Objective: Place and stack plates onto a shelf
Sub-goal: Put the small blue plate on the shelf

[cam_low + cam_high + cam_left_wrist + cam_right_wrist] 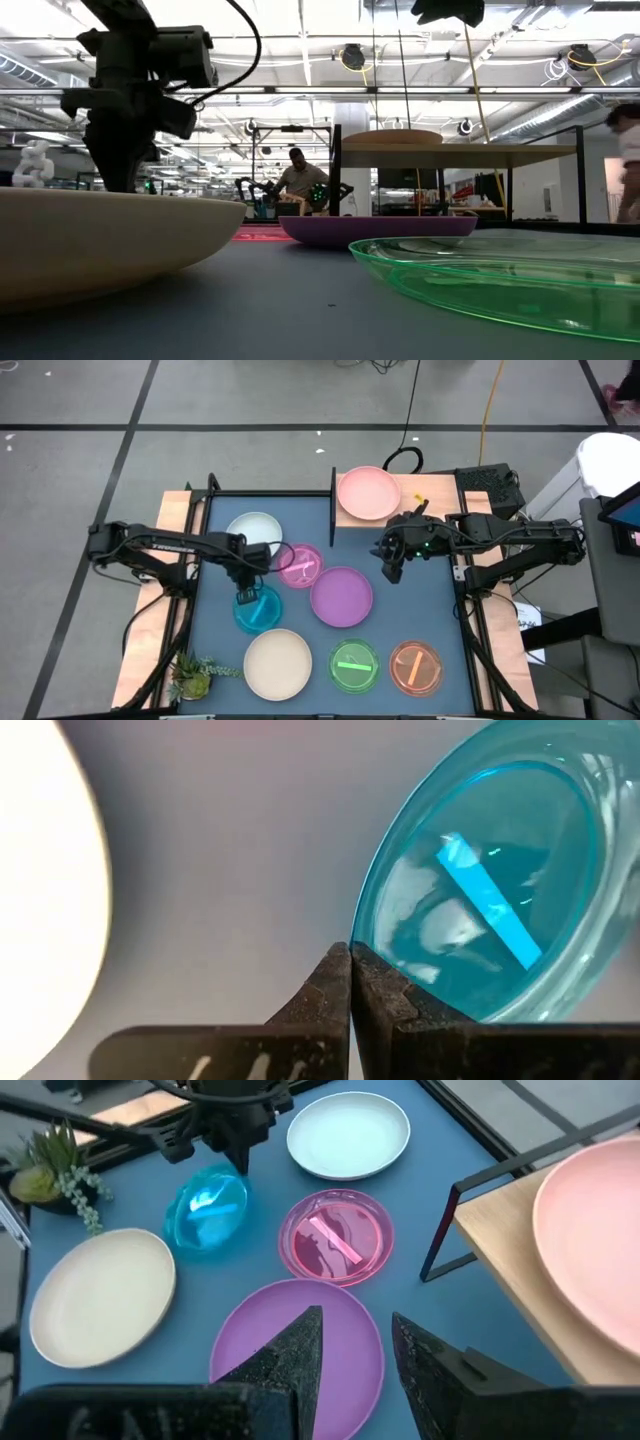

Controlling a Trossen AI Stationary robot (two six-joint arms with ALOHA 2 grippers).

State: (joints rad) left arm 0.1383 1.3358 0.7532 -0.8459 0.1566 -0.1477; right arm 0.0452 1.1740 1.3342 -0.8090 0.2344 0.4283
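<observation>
Nearest the low camera we see the cream plate (pixel 90 235) and the green plate (pixel 500 270). On the shelf (pixel 430 488), at 12 o'clock, lies the salmon pink plate (pixel 367 493). Our left gripper (pixel 247 596) is pinched closed on the rim of the teal plate (pixel 258 610), at 9 o'clock. Our right gripper (pixel 392 572), fingers parted and empty, hovers beside the purple plate (pixel 341 596).
</observation>
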